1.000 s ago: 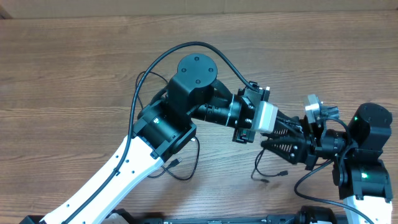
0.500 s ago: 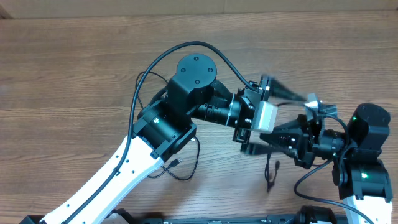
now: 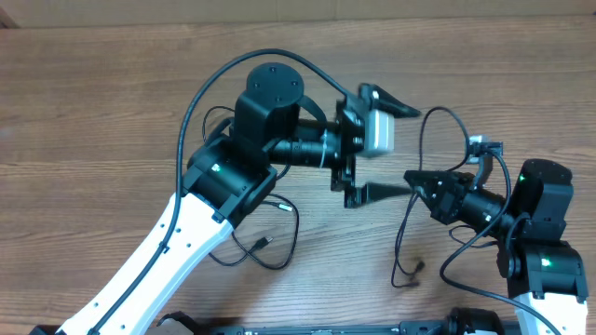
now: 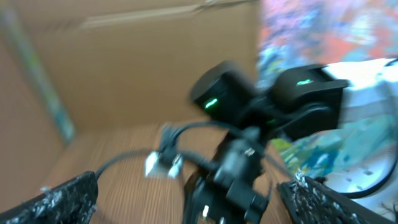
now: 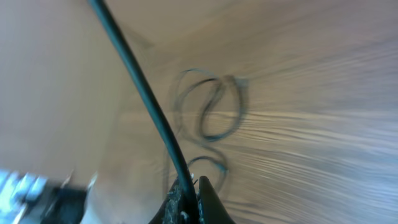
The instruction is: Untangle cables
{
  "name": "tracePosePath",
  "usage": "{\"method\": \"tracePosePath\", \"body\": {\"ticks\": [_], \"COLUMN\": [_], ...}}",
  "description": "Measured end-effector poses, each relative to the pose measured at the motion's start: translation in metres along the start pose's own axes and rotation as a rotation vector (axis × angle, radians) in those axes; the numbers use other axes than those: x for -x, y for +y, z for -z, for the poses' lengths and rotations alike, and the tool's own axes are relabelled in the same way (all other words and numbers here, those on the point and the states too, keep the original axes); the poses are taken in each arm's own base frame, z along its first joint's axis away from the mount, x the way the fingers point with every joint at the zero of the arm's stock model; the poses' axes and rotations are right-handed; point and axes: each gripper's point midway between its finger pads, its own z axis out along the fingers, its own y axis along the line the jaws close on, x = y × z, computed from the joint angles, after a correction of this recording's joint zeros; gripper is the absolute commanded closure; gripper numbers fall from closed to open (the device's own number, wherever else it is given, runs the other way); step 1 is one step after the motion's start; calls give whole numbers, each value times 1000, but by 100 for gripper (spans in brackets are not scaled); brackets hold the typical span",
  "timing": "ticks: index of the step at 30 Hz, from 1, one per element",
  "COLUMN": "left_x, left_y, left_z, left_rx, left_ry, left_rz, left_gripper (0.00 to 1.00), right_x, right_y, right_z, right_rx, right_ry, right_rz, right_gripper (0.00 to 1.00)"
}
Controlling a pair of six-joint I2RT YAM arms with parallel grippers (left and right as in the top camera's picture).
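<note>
Nearest our edge of the table [image 3: 84,112], we list:

1. Loose cable [image 3: 294,231]: a slack loop on the wood, plug end beside it, partly tucked under our left arm [image 3: 186,233]. Nothing grips it.
2. Held cable [image 3: 400,242]: between the arms, hanging from the right gripper [image 3: 416,179], its free plug dangling above the wood.
3. Right gripper: jaws pinched fully together on that cord. Its wrist view shows the cord clamped at the tips and running off up-left.
4. Left gripper [image 3: 413,150]: just beyond, jaws spread as wide as they go. Its blurred wrist view shows nothing between them.

Change noted: a second ago the left gripper was closed and pressed against the right. It has since let go and drawn back, while the right finished closing. We judge the handover done, with the two cords now well apart.

Obstructions: the left gripper's lower finger lies just beside the right gripper's tip. A black arc [image 3: 445,111] rises above both, and we cannot tell whether it is the same cord or arm wiring.
</note>
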Motion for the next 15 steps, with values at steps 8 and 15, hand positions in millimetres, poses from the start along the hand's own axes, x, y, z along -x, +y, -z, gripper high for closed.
{"method": "tracePosePath", "body": {"ticks": [8, 15], "left_x": [-78, -120], "left_y": [53, 76], "left_z": [24, 60], "left_rx": [407, 682], "left_ry": [294, 474], "left_rz": [301, 392], "left_gripper": [0, 0], "right_x": [10, 28], "right_y": [-61, -113], "right_z": [11, 45], "right_rx": [-349, -682], "right_ry": [-105, -291], "right_rz": [-143, -242], "right_gripper": [96, 96]}}
